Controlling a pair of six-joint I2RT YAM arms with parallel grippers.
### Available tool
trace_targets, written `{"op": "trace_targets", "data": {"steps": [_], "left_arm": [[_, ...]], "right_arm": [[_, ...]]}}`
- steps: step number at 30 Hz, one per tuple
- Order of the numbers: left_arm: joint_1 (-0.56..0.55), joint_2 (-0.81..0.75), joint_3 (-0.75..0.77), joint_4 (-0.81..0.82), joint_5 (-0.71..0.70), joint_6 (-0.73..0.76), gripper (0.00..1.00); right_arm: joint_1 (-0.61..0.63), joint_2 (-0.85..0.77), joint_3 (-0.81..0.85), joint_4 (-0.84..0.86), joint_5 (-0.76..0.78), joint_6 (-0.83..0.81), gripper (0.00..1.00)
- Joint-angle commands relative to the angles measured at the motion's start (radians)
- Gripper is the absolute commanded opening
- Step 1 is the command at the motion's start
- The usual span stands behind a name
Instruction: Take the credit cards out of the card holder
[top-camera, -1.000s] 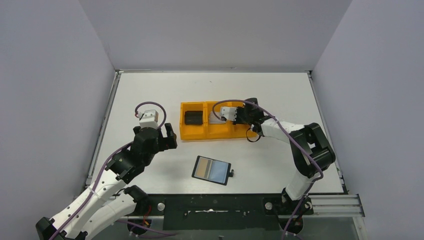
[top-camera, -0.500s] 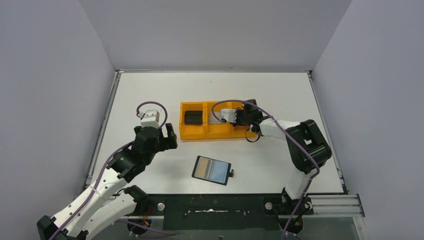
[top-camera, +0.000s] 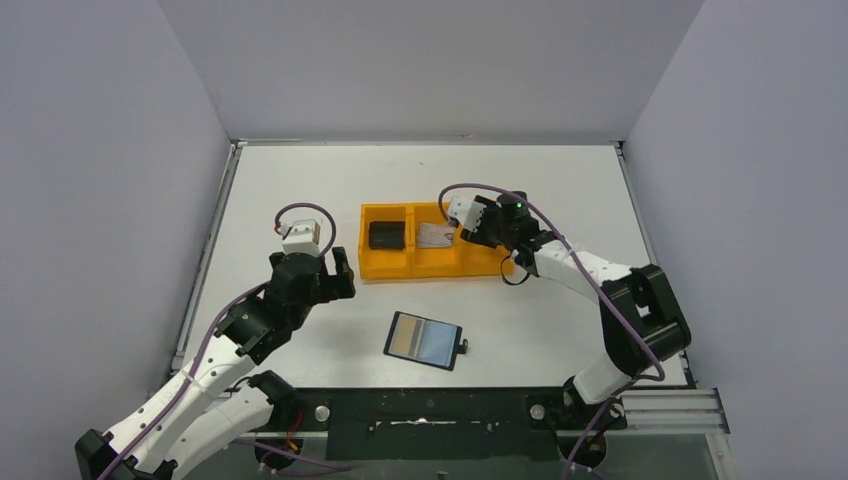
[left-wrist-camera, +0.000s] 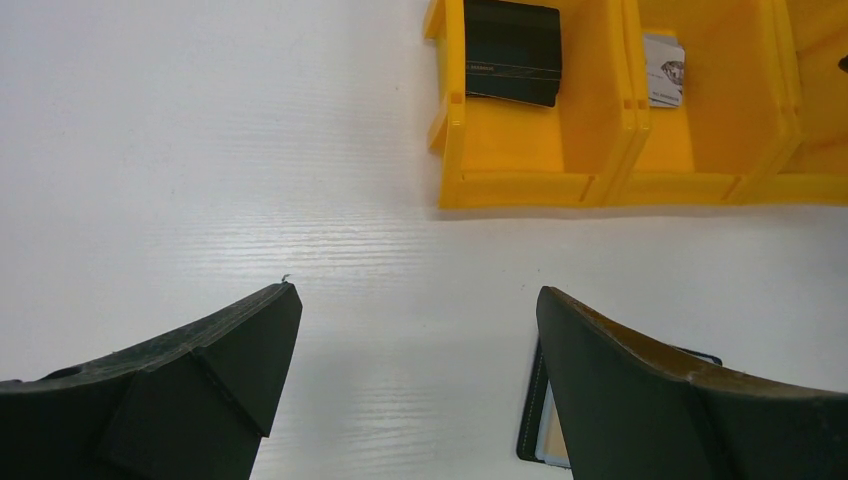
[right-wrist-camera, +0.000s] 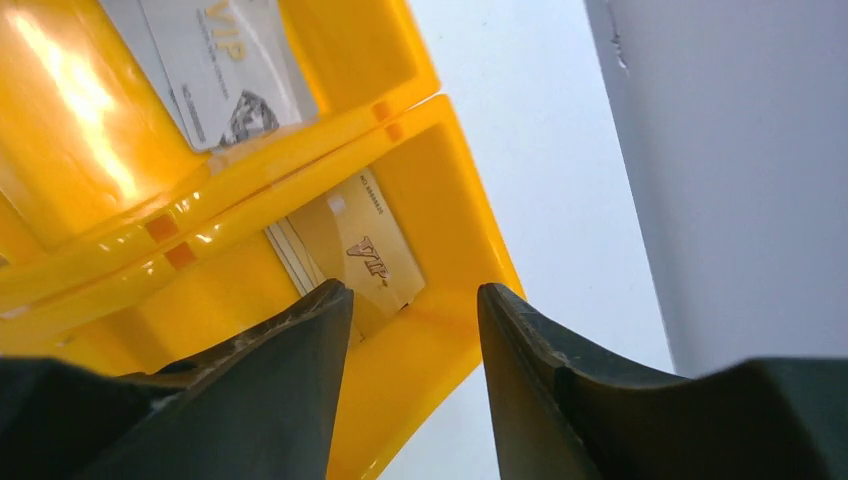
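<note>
Hidden / cut off:
- Top view: the right gripper (top-camera: 470, 228) is over the right end of the tray (top-camera: 400, 270). Its fingers and the right compartment are masked by the wrist.
- Right wrist view: silver card (right-wrist-camera: 215, 70) cut by the upper frame edge. The lower end of the gold card (right-wrist-camera: 365, 250) is behind the finger at lower left. A pale striped edge runs along its left side; it is the edges of more cards in the stack.
- Left wrist view: wallet (left-wrist-camera: 535, 440) is only a sliver at the bottom edge, beside the lower-right finger.

Writing:
- "VIP" on the silver card and a "VIP" emblem on the gold one. The small print on both is unreadable.
- The block (left-wrist-camera: 512, 50) carries a short pale line of text, too small to read.

Counts:
- Two stacks of cards, one wallet, one block, one tray with three compartments.
- Block in the left compartment, silver card's stack in the middle, gold card's stack in the right.
- Wallet (top-camera: 424, 340) lies open on the table (top-camera: 560, 180), lower centre, apart from the tray, with its tab (top-camera: 464, 346) on the right edge.

Grippers:
- Left gripper (left-wrist-camera: 415, 300): fingers wide apart above bare table, holding nothing.
- Right gripper (right-wrist-camera: 412, 292): fingers apart, nothing between them, with the gold card seen through the gap.
</note>
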Motion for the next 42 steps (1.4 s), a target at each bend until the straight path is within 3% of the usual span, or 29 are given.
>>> {"op": "trace_targets", "data": {"steps": [1,3,6,8,12,20,25,29,35,42], "left_arm": [[0.008,-0.006,0.008,0.039,0.01,0.011,0.9],[0.009,-0.006,0.009,0.04,0.012,0.012,0.9],[0.012,-0.007,0.007,0.042,0.017,0.012,0.9],[0.012,-0.005,0.006,0.045,0.019,0.013,0.9],[0.013,0.003,0.007,0.049,0.031,0.015,0.9],[0.013,0.011,0.007,0.051,0.04,0.016,0.9],[0.015,0.014,0.004,0.051,0.038,0.016,0.9],[0.015,0.018,0.004,0.05,0.031,0.01,0.9],[0.017,0.038,0.009,0.053,0.036,0.012,0.9],[0.018,0.037,0.014,0.04,-0.008,-0.002,0.9]], "right_arm": [[-0.003,-0.153,-0.049,0.168,0.026,0.399,0.55],[-0.005,-0.194,-0.044,0.153,0.09,0.676,0.6],[-0.01,-0.198,0.006,-0.014,0.151,1.038,0.59],[-0.009,-0.166,0.038,-0.119,0.139,1.184,0.53],[-0.008,-0.136,-0.008,-0.163,0.18,1.401,0.45],[0.024,-0.046,0.004,-0.233,0.248,1.478,0.44],[0.107,-0.095,0.022,-0.32,0.446,1.501,0.51],[0.24,-0.166,0.04,-0.42,0.648,1.577,0.56],[0.482,-0.237,-0.041,-0.403,0.784,1.807,0.58],[0.749,-0.145,-0.038,-0.357,0.893,1.99,0.58]]}}
